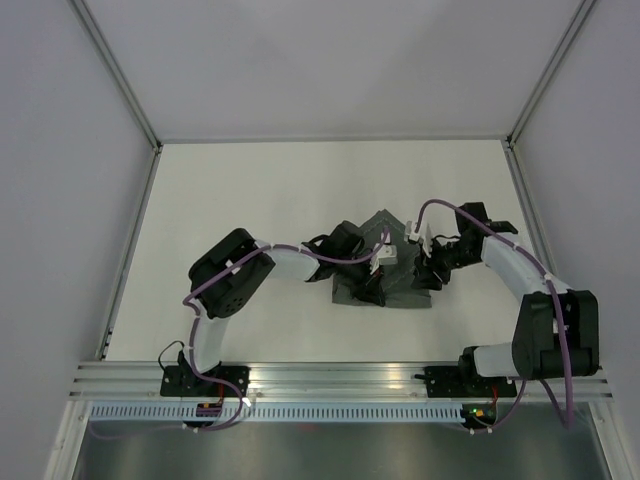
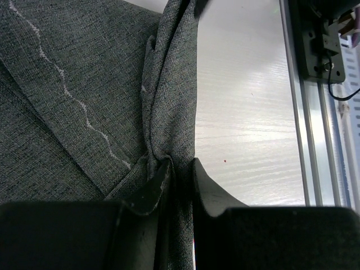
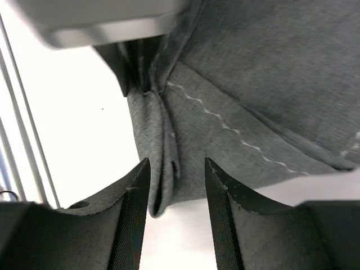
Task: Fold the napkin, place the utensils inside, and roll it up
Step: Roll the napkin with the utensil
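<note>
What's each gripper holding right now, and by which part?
The left gripper pinches the napkin at a bunched fold. The right gripper holds nothing; its open jaws hover above the napkin.

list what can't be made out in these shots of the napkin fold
- utensils: in no view; perhaps under the napkin or the arms.
- napkin's fold layout, top view: too small, covered by both arms.
- pale block, right wrist view: blurred, cut by the top edge.
- right gripper: how far its open fingers are above the napkin.
- left wrist view: the cloth below the left gripper, hidden by its body.
</note>
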You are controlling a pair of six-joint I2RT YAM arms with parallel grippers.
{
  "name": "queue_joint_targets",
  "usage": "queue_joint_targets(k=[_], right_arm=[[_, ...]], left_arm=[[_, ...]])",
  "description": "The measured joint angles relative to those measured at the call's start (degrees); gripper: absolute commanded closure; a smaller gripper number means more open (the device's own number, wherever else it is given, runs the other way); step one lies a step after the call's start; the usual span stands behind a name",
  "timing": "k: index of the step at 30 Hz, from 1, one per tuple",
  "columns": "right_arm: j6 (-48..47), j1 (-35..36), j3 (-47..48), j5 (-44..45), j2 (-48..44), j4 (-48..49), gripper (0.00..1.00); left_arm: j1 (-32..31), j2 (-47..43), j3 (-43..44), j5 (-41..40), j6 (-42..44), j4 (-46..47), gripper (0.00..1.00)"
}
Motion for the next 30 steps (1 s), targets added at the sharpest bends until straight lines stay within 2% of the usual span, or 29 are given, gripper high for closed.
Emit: queue_joint_targets(k=[9, 16, 25, 29, 30], right_arm=[[3.8, 12.6, -14.0, 7.6, -9.9, 15.0, 0.49], [6.8, 20.1, -16.5, 12.0, -9.9, 22.2, 0.51], [9.6, 25.9, -19.5, 16.4, -8.2, 27.9, 0.51], [10.5, 26.9, -19.7, 17.7, -6.4, 30.3, 0.58], [10.6, 27.1, -19.7, 17.9, -6.1, 30.8, 0.63]], left_arm=[[1.7, 3.0, 3.3, 5.0, -3.8, -2.3, 0.98], [2.0, 4.2, 5.0, 5.9, -5.4, -4.2, 0.98], [2.6, 5.6, 6.7, 7.9, -7.1, -5.4, 0.98], [2.7, 5.7, 6.8, 8.1, -7.4, -5.4, 0.98], [2.7, 5.7, 6.8, 8.1, -7.4, -5.4, 0.98]])
